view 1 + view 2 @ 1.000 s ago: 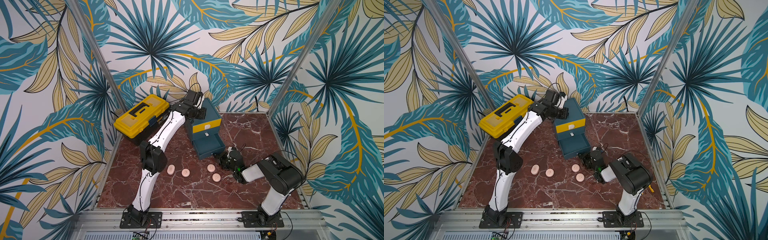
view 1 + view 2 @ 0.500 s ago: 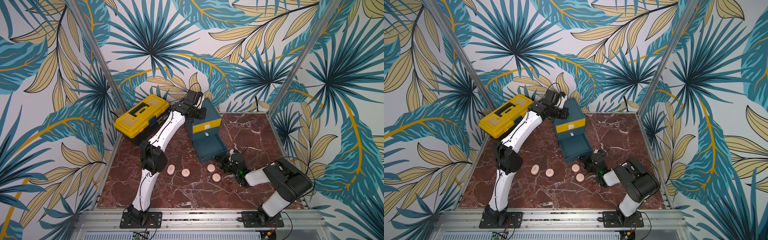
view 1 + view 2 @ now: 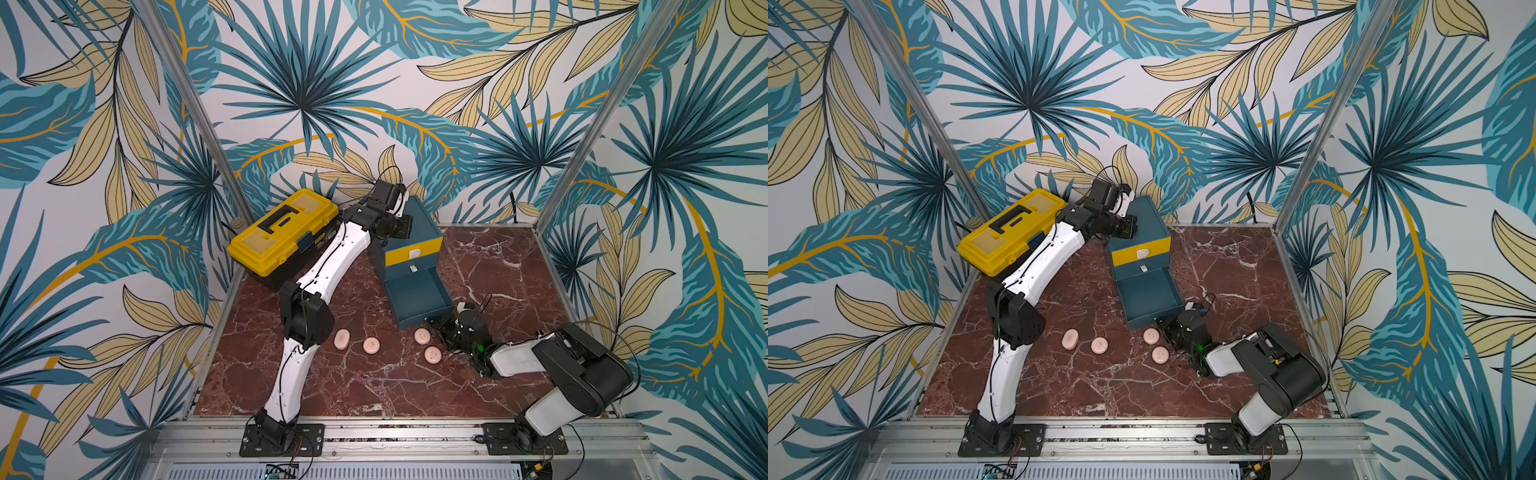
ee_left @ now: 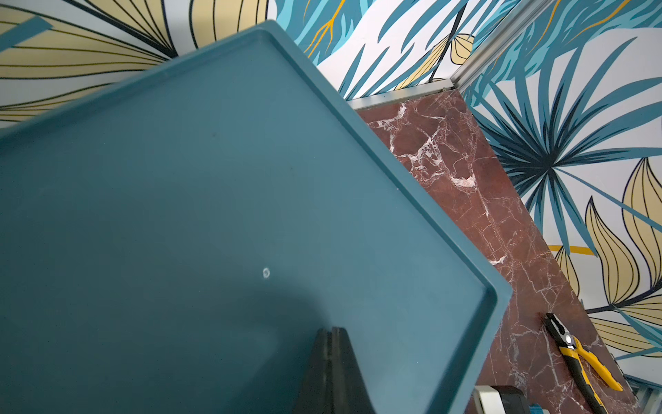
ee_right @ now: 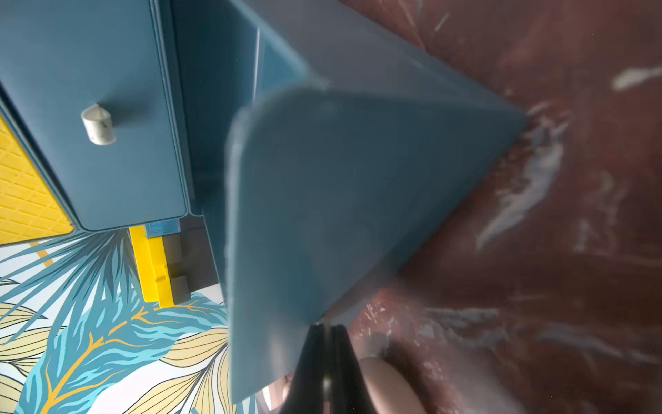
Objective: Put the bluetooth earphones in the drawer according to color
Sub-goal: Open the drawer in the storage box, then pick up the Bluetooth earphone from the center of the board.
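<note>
tabletop (image 3: 374, 395): red-brown marble, nothing lying along the near edge.

bluetooth earphones (image 3: 371, 345): four pink cases in a loose row on the tabletop, in front of the bottom drawer. None visibly stowed, no other colour in view.

closest pair of cases (image 3: 432, 354): lies just beside the right arm's tip. One shows as a pink blur next to the fingers in the right wrist view.

right gripper (image 5: 324, 329): jaws together, low over the tabletop, tip against the edge of the bottom drawer's front. Cannot tell whether the drawer's pull is pinched between them.

change: over the last second the right elbow sinks lower and outward, and the right gripper draws the bottom drawer a little further out. Cases and left arm keep their places.

meaning: opening probably finished. Next comes letting go, spreading the jaws and picking up a pink case.

bottom drawer (image 3: 417, 297): lowest of three, pulled well out, looks empty in both top views.

chest (image 3: 422, 226): dark teal, yellow top drawer (image 3: 411, 254) and middle drawer shut.

left gripper (image 4: 331, 331): jaws together, holding nothing, tip down on the chest's flat top, probably steadying it.

toolbox (image 3: 282, 228): yellow, closed, behind the left arm beside the chest.
</note>
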`<state>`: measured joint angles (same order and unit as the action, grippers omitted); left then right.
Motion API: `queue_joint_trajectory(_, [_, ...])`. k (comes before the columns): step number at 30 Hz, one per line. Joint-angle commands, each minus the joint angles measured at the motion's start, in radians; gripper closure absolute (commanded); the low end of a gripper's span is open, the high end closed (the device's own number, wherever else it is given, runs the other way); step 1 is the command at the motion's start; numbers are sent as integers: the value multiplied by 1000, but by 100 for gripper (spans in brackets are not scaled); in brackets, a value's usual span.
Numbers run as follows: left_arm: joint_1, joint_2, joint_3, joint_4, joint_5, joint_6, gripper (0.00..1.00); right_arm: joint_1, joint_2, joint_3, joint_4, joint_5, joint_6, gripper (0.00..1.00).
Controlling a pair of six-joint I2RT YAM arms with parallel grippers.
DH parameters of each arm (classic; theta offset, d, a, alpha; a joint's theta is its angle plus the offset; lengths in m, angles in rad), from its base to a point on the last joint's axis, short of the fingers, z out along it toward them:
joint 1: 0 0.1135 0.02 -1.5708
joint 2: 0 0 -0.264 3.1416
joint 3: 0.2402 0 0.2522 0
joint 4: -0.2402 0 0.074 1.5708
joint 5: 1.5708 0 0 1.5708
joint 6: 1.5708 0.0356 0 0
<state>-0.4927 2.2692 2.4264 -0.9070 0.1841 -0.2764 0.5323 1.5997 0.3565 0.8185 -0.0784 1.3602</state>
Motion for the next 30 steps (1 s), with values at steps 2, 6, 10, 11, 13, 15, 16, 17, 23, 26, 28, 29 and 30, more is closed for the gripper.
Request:
queue_joint_trajectory(2, [5,33,-61,-194,-8,7,100,9,-18,-26,-209,12,-37,87])
queue_joint_trajectory(6, [3,32,-64,-196,-7,8,100,10,-128,-12,-361,49,-92,69])
queue_joint_trajectory(10, [5,35,-63,-190,-5,5,100,11,-268,14,-528,68,-163,54])
queue_joint_trajectory(11, [6,34,-64,-189,-4,4,100,11,-295,19,-558,68,-179,51])
queue_joint_trajectory(13, [5,36,-63,-186,-2,1,100,11,-354,28,-617,68,-214,47])
queue_joint_trajectory(15, [6,37,-62,-186,0,-1,100,11,-412,31,-667,71,-238,47])
queue_joint_trajectory(16, [5,37,-62,-186,0,-2,100,12,-442,33,-697,72,-248,47])
queue_joint_trajectory(17, [5,35,-62,-186,0,-3,100,12,-479,34,-733,76,-260,46])
queue_joint_trajectory(23, [-2,-6,-62,-171,-12,3,78,17,-695,102,-1024,112,-389,45])
queue_joint_trajectory(26, [-13,-38,-60,-152,-16,7,61,19,-727,170,-1190,108,-463,43])
queue_joint_trajectory(28, [-21,-60,-58,-141,-19,7,56,31,-713,208,-1250,97,-506,40])
queue_joint_trajectory(29, [-24,-74,-58,-135,-20,6,51,41,-699,227,-1274,96,-524,38])
queue_joint_trajectory(30, [-30,-88,-58,-129,-21,8,48,55,-683,243,-1296,99,-539,34])
